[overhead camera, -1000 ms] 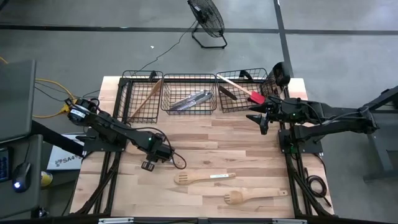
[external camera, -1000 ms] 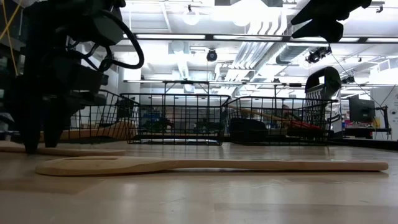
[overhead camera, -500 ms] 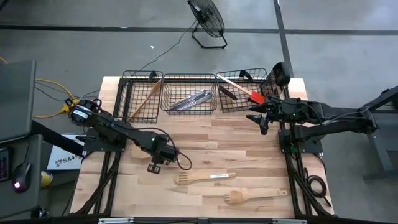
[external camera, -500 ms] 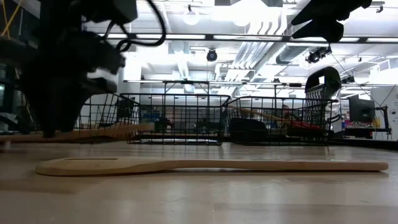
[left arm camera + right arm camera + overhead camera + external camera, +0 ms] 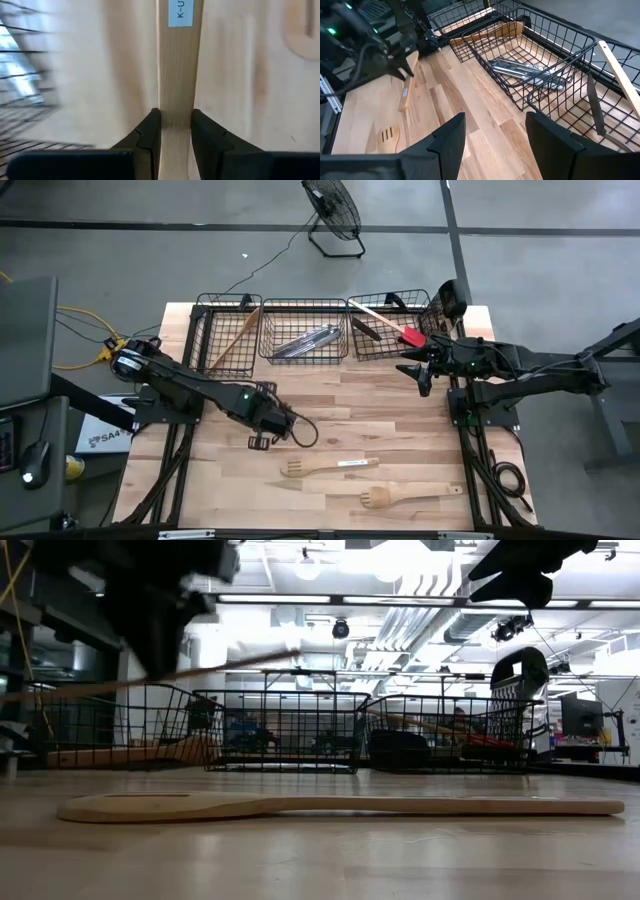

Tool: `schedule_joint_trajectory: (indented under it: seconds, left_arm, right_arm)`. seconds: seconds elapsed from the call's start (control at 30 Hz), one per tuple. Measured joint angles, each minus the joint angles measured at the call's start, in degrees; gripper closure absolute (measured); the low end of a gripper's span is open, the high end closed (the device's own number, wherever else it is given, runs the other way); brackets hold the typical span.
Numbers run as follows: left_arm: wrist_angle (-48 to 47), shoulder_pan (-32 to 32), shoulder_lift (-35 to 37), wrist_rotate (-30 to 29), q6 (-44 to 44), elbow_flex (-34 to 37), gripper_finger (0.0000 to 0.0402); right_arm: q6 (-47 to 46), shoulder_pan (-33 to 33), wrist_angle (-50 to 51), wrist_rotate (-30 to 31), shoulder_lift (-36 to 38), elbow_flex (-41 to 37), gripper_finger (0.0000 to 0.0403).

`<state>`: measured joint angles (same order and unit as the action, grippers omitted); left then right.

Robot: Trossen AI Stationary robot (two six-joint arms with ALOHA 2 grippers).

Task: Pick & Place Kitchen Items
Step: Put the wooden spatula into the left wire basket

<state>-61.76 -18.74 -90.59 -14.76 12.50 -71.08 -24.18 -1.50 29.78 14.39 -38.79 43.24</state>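
My left gripper [image 5: 258,442] is shut on a pale wooden utensil [image 5: 177,65] with a flat handle and a small label. The utensil also shows in the low view [image 5: 235,663] and the right wrist view [image 5: 405,87]; the high view hardly shows it. A wooden slotted spatula [image 5: 330,467] and a wooden slotted spoon [image 5: 410,497] lie flat on the table near its front. My right gripper [image 5: 420,375] is open and empty, up in front of the right basket [image 5: 390,330]. My left gripper pinches the utensil's flat handle [image 5: 176,106] between its two fingers [image 5: 150,125], one on each long edge. The fingers come from above and lie across the handle. The utensil is lifted clear of the table and tilted, its end toward the table's right higher [image 5: 280,656].
Three black wire baskets stand along the far edge: the left [image 5: 228,335] holds wooden utensils, the middle [image 5: 305,335] holds silver cutlery, and the right holds a red-headed spatula [image 5: 410,337] and a black-handled tool [image 5: 365,330]. A floor fan [image 5: 335,215] stands beyond the table.
My left gripper has gone up and toward the table's right edge with the wooden utensil. The utensil lay flat on the table, then rose with its right end first, and now hangs tilted and clear of the table.
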Motion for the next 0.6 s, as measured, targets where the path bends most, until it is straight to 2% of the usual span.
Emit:
schedule_joint_trajectory:
  seconds: [0.23,0.4,0.5,0.6]
  left_arm:
    - [-9.95,0.02,0.07,-17.32,6.48,-8.75,0.0325]
    - [-18.58,0.02,0.09,-29.66,16.47,-12.88,0.0325]
    - [-23.49,0.68,0.11,-34.65,22.65,-13.85,0.0325]
    - [-27.46,2.75,0.11,-35.34,27.05,-14.00,0.0325]
  right_arm:
    - [0.00,0.00,0.00,0.00,-0.01,0.00,0.0203]
    - [0.00,0.00,0.02,0.00,-0.01,0.00,0.0203]
    - [0.00,0.00,0.00,0.00,-0.01,0.00,0.0203]
    - [0.00,0.00,0.02,0.00,0.01,-0.02,0.0203]
